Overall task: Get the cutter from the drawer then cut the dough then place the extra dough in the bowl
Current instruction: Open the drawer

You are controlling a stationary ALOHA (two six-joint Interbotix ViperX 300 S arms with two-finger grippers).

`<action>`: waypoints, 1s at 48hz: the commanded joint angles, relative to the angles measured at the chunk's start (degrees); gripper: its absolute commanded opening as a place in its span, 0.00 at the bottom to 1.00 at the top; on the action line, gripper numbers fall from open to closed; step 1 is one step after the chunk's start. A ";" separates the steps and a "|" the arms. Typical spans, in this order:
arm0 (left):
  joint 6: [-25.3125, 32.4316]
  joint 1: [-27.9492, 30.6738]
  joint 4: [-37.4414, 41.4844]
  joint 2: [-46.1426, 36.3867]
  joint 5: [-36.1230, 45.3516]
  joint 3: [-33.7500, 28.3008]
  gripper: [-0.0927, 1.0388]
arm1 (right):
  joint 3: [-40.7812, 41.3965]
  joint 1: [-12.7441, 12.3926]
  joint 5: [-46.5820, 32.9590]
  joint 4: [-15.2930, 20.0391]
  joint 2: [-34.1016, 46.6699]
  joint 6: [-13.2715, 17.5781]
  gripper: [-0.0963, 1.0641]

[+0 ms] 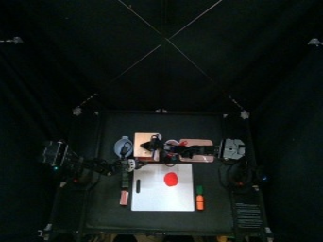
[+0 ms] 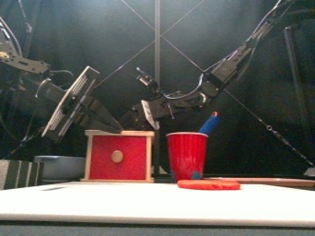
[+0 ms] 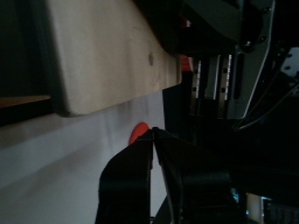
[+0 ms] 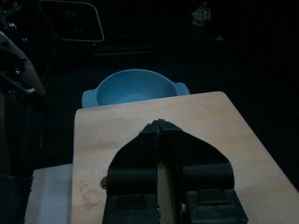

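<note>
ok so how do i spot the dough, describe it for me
Find the white cutting board at the table's front middle. Near its back edge lies the dough, a flat red disc; the red cup and wooden box behind it stand upright.

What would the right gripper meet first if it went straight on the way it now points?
Most likely the top of the wooden box, just past the right gripper; the blue-grey bowl sits beyond it. Depth is unclear.

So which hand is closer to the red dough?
Left. The left hand is low over the white board, with the red dough just past its tips. The right hand is up above the wooden box, farther back.
</note>
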 commanded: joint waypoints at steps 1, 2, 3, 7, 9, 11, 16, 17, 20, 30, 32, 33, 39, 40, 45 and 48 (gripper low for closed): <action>-2.11 -0.09 -0.18 0.35 0.09 -0.97 0.60 | 0.09 -0.09 0.70 0.00 -0.79 -0.26 0.12; -2.64 -0.09 -0.26 0.44 0.26 -1.05 0.62 | 0.09 -0.09 0.62 0.00 -0.70 -0.26 0.12; -3.08 -0.18 -0.26 0.62 0.35 -1.05 0.63 | 0.09 -0.09 0.70 0.00 -0.70 -0.26 0.12; -5.01 -0.09 -0.26 1.23 0.79 -1.49 0.69 | 0.00 0.00 0.70 -0.18 -0.70 -0.53 0.12; -5.62 0.00 -0.26 1.58 0.88 -1.58 0.71 | -0.09 0.09 0.70 -0.18 -0.70 -0.62 0.12; -6.15 0.09 -0.26 1.93 0.88 -1.67 0.72 | -0.09 0.26 0.70 -0.18 -0.70 -0.70 0.12; -6.86 0.26 -0.35 2.64 0.88 -2.20 0.75 | -0.26 0.35 0.70 -0.18 -0.70 -0.70 0.12; -6.86 0.26 -0.44 2.81 0.88 -2.29 0.76 | -0.18 0.35 0.70 -0.18 -0.70 -0.70 0.12; -6.86 0.35 -0.70 2.90 0.88 -2.46 0.76 | -0.18 0.44 0.70 0.00 -0.70 -0.70 0.12; -6.77 1.14 -2.81 3.96 0.88 -1.85 0.76 | -0.44 0.88 0.70 -0.35 -0.70 -0.79 0.12; -6.77 1.49 -3.08 4.31 0.88 -1.76 0.76 | -0.53 0.88 0.70 -0.35 -0.70 -0.70 0.12; -6.77 1.67 -3.25 4.39 0.88 -1.76 0.76 | -0.53 0.88 0.70 -0.35 -0.70 -0.70 0.12; -6.86 2.99 -4.48 5.80 0.88 -2.29 0.76 | -0.62 0.97 0.70 -0.35 -0.70 -0.70 0.12; -6.86 3.25 -4.75 6.06 0.88 -2.29 0.76 | -0.70 0.97 0.70 -0.35 -0.70 -0.70 0.12; -6.77 4.39 -6.24 6.77 0.88 -2.72 0.76 | -0.70 0.97 0.70 -0.35 -0.70 -0.70 0.12; -6.68 5.01 -6.50 6.94 0.88 -2.90 0.75 | -0.79 0.97 0.70 -0.18 -0.70 -0.70 0.12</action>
